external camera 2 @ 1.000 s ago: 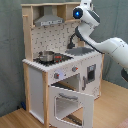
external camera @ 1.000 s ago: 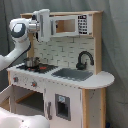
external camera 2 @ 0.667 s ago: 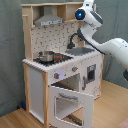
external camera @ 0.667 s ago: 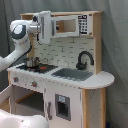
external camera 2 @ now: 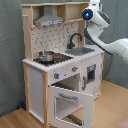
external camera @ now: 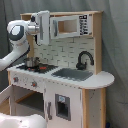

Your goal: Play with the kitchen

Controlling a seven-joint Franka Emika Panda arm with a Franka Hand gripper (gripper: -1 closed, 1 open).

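The toy kitchen (external camera: 70, 95) of pale wood and white panels stands in both exterior views, with a black faucet (external camera: 84, 59), a grey sink (external camera: 73, 74) and a microwave (external camera: 67, 26) on top. The microwave's white door (external camera: 44, 25) stands swung out. My gripper (external camera: 36, 27) is up at that door, mostly hidden behind it. In the second exterior view my arm's end (external camera 2: 91, 13) is at the kitchen's (external camera 2: 55, 75) top right corner and covers the microwave's door. The oven door (external camera 2: 72, 102) hangs open.
A small metal pot (external camera: 32, 62) sits on the stovetop (external camera: 35, 67); it is also seen in the second exterior view as the pot (external camera 2: 47, 56) under the hood (external camera 2: 47, 20). A grey curtain hangs behind. Wooden floor (external camera 2: 15, 117) lies in front.
My arm's end has shifted slightly toward the second exterior view's right, staying at the microwave door. The rest of the kitchen looks the same.
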